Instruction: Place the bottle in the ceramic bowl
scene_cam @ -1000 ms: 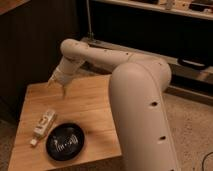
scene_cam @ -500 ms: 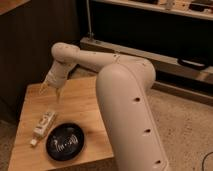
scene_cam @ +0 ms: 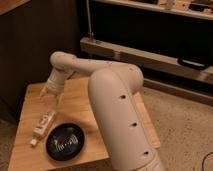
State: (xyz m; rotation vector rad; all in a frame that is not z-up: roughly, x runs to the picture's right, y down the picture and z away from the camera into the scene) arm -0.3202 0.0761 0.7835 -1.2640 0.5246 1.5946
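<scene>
The small white bottle [scene_cam: 43, 125] lies on its side on the wooden table [scene_cam: 30, 95], near the left front. The shallow glossy black ceramic bowl [scene_cam: 65, 141] sits just right of it and a little nearer the front edge, apart from it. My gripper [scene_cam: 51, 93] hangs from the white arm above the table's back left part, behind the bottle and clear of it. It holds nothing that I can see.
My thick white arm [scene_cam: 120, 115] covers the table's right half. A dark cabinet wall [scene_cam: 35, 45] stands behind the table. A low metal shelf rail [scene_cam: 150, 55] runs at the back right. Speckled floor [scene_cam: 185, 130] lies to the right.
The arm has swung further left and the gripper has come down and forward, closer to the bottle. The bottle and bowl have not moved.
</scene>
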